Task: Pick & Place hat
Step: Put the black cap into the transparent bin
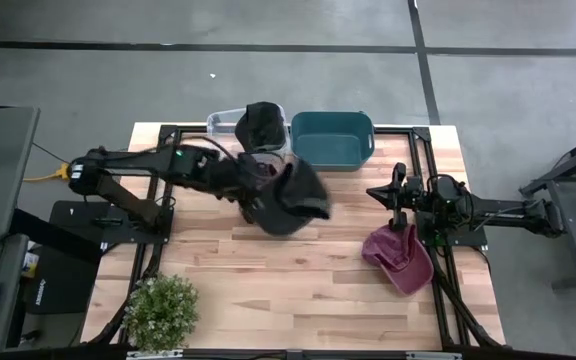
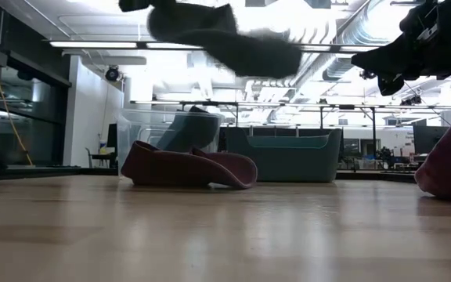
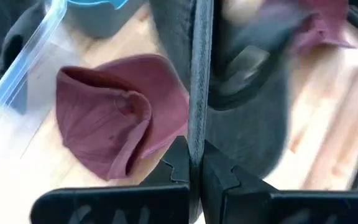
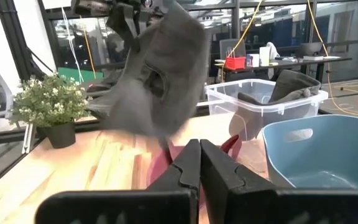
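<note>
The left gripper [image 1: 268, 190] is up in the air over the middle of the desk [image 1: 298, 290]. Its fingers [image 3: 180, 163] are pressed tight on a thin edge of the gray hat [image 1: 293, 197], and the rest of the hat hangs out past them. In the low view the gray hat [image 2: 225, 35] is high above the desk, touching nothing below it. Right under it a dark red hat [image 2: 188, 167] lies flat on the wood. Behind that are a clear plastic bin [image 1: 230, 125] with another dark hat [image 1: 264, 125] in it, and a teal tub [image 1: 332, 138] beside the bin. The right gripper [image 1: 400, 190] waits near the right side of the desk with its fingers [image 4: 188, 165] closed together, holding nothing. A second dark red hat [image 1: 400, 258] lies close by it. A small potted plant [image 1: 162, 310] sits at the front left corner.
</note>
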Tool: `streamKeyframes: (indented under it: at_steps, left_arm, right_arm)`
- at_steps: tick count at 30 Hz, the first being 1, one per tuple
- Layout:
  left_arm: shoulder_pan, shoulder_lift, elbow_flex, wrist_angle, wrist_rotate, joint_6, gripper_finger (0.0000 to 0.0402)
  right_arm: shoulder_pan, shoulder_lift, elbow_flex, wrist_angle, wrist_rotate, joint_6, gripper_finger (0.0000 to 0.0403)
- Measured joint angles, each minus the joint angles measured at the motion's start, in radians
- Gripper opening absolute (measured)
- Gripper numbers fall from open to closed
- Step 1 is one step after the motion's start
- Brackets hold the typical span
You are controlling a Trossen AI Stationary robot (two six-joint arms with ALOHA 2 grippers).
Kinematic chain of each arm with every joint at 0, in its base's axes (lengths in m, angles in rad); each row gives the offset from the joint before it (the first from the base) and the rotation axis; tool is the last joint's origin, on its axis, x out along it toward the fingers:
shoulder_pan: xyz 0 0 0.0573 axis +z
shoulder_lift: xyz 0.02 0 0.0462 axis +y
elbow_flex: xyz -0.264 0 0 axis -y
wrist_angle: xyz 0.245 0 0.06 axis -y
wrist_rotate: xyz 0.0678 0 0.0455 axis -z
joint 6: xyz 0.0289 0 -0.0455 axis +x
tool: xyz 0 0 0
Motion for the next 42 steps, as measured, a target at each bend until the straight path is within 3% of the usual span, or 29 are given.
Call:
streamKeyframes:
  at_steps: [8, 17, 28, 36, 42]
  left_arm:
    - [0.192, -0.084, -0.118, 0.107, 0.288, 0.217, 0.0000]
    - [0.432, -0.119, -0.157, 0.188, 0.520, 0.369, 0.0000]
    - [0.700, -0.116, -0.164, 0.266, 0.660, 0.449, 0.0000]
    - [0.871, -0.116, -0.168, 0.295, 0.828, 0.478, 0.0000]
    - [0.945, -0.116, -0.260, 0.308, 0.888, 0.488, 0.0000]
  right_arm:
    - [0.000, 0.001, 0.000, -0.002, 0.000, 0.000, 0.0001]
    - [0.000, 0.000, 0.000, -0.002, -0.001, 0.000, 0.0001]
    - [0.000, 0.001, 0.000, -0.002, -0.001, 0.000, 0.0001]
    - [0.000, 0.000, 0.000, -0.002, -0.001, 0.000, 0.0001]
    - [0.000, 0.000, 0.000, -0.002, -0.001, 0.000, 0.0001]
